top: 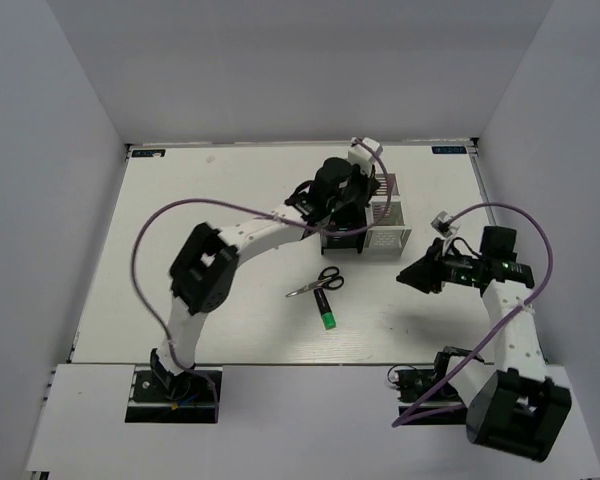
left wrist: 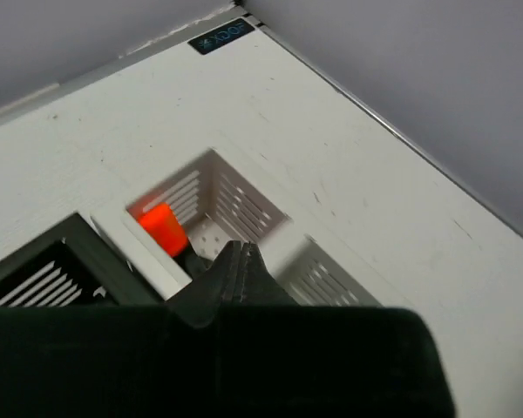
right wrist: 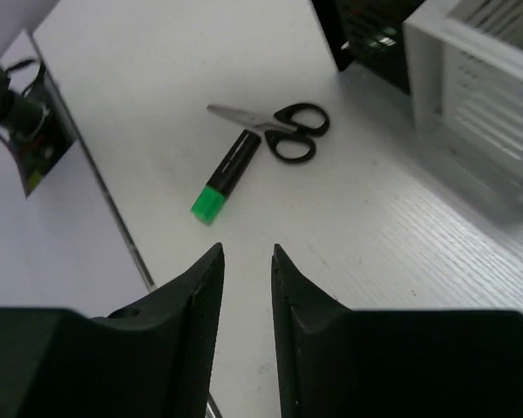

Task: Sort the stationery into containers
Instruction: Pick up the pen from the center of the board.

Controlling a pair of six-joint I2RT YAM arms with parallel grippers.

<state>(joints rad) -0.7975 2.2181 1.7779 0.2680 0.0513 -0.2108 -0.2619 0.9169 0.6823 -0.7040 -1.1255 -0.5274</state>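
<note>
Because the green-capped highlighter [right wrist: 227,174] lies against the scissors [right wrist: 279,131] on the table [top: 180,200] near the white organizer [top: 385,228], a grasp by the right gripper [right wrist: 247,251], jaws parted and empty, may drag both; the left gripper [left wrist: 240,270] is clenched, empty.

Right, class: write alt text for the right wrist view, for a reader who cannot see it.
A green-capped highlighter lies beside black-handled scissors on the white table. The right gripper fills the foreground, jaws slightly apart and empty; a white slotted organizer and a black organizer stand top right.
</note>
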